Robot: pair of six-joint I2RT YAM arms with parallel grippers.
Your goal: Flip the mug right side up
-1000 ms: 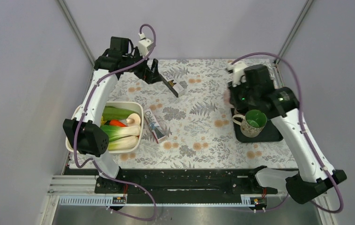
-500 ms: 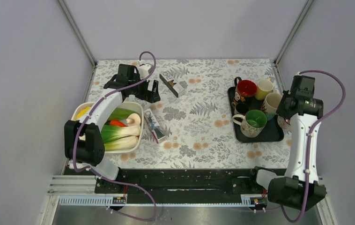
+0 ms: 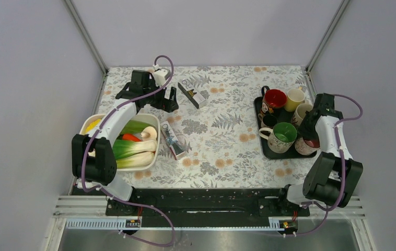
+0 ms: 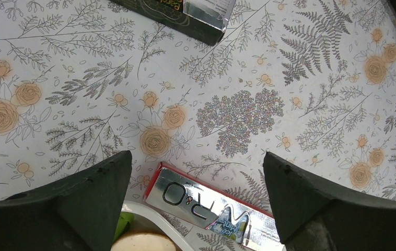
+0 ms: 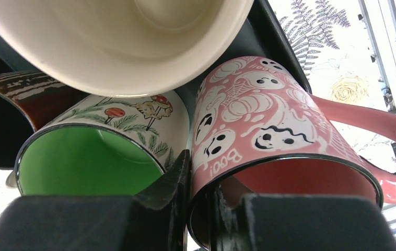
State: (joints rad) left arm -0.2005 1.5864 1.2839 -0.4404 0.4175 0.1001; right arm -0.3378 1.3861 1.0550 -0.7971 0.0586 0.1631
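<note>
On the tray (image 3: 290,152), my right gripper (image 5: 200,180) pinches the pink mug (image 5: 269,120); I should set it flat softly, missing the green mug (image 5: 91,162).

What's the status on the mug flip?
Right end effector clamped on rim of pink ghost-print ceramic mug, mouth toward wrist camera. Left end effector open over floral tablecloth. Green-lined mushroom-print mug close alongside.

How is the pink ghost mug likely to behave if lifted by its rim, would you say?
The pink mug looks glazed, so the right gripper pinching its wall may slip. Held at one side, it would probably tilt. It sits close beside the green-lined mug, so it may knock it.
</note>
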